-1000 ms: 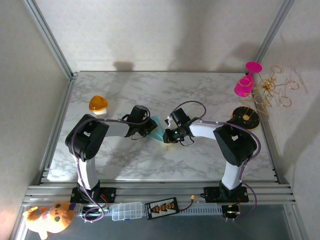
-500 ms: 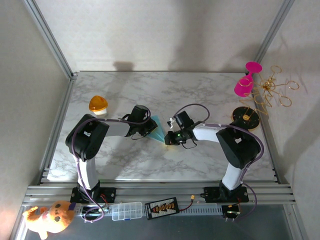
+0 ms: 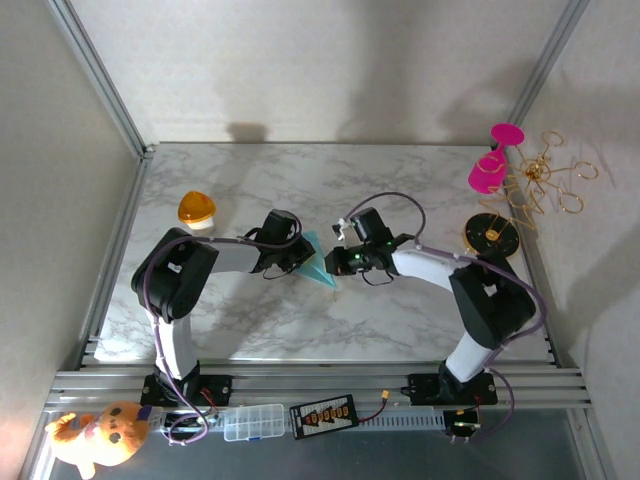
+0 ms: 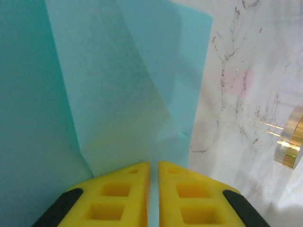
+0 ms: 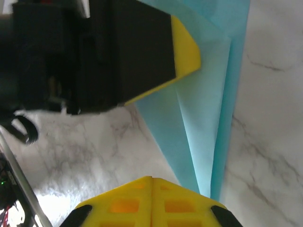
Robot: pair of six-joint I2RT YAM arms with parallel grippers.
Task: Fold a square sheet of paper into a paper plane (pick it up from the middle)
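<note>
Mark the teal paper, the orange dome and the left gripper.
teal paper [image 4: 118,94]: left wrist view, creased middle layer.
orange dome [image 3: 197,207]: top external view, top of dome.
left gripper [image 4: 153,166]: left wrist view, between its fingertips.

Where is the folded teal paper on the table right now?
In the top view the folded teal paper lies near the middle of the marble table, between the left gripper and the right gripper, well to the right of the orange dome.
</note>
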